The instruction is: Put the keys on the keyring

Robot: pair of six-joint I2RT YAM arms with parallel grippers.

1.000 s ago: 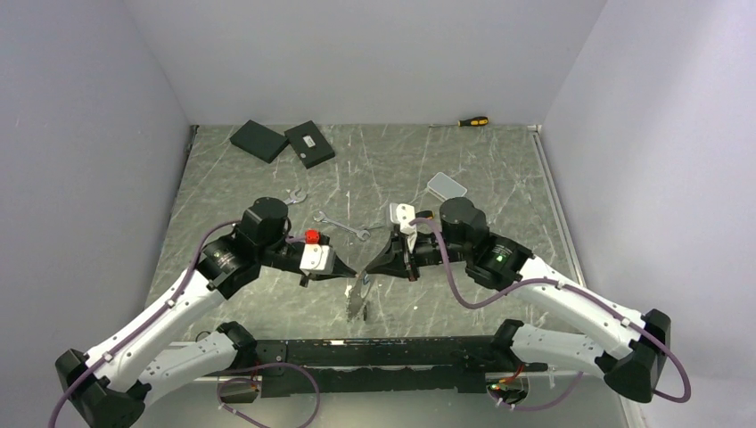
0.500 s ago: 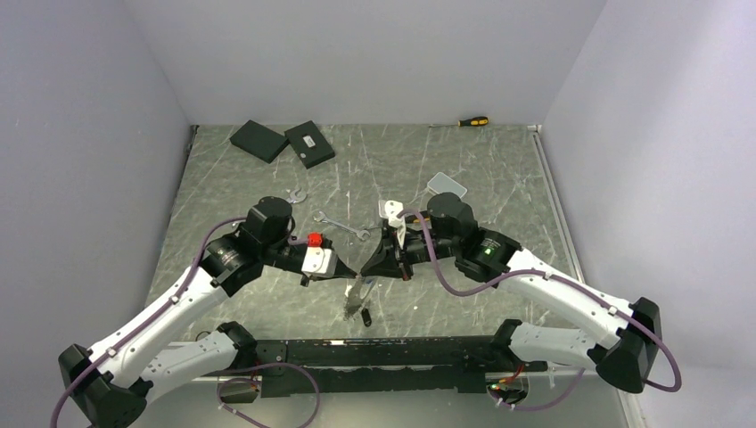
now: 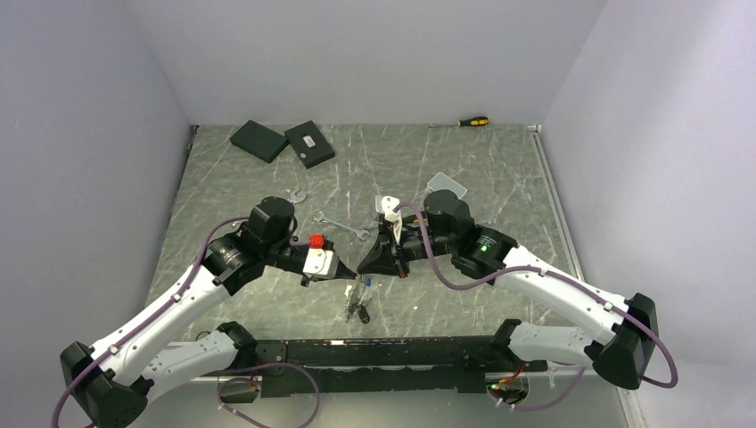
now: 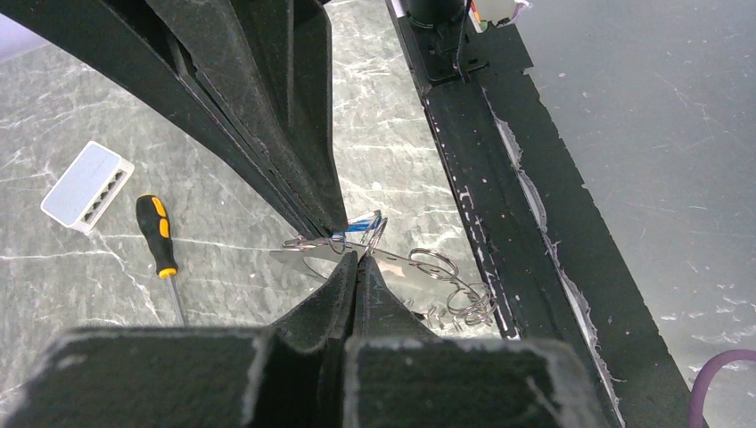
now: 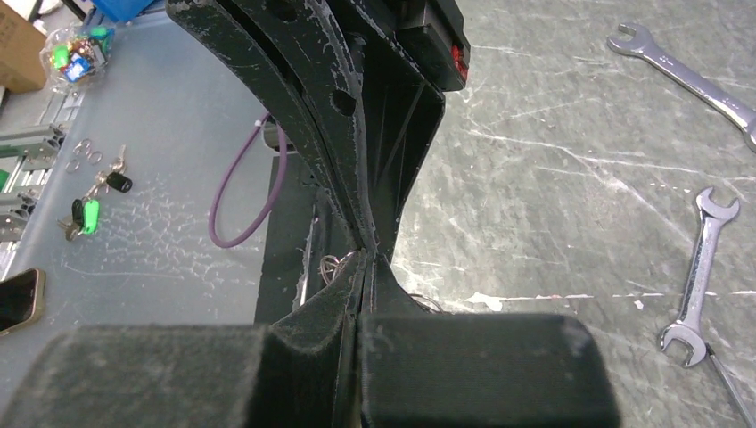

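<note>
Two silver wrenches lie flat on the marble table, one just behind the grippers and one further back left; the right wrist view shows them as well. Both grippers meet tip to tip above the table's near middle. My left gripper is shut on the thin wire of the keyring. My right gripper is shut on the same wire from the other side. Small rings and a flat silver piece dangle under the grip. Neither wrench touches the keyring.
A yellow-and-black screwdriver lies at the back wall. Two black boxes sit at the back left. A small white device lies behind the right arm. The black base rail runs just in front of the hanging bunch.
The right arm has shifted left. The hanging keyring has turned from showing its broad face to nearly edge-on. Both grippers stayed shut.
</note>
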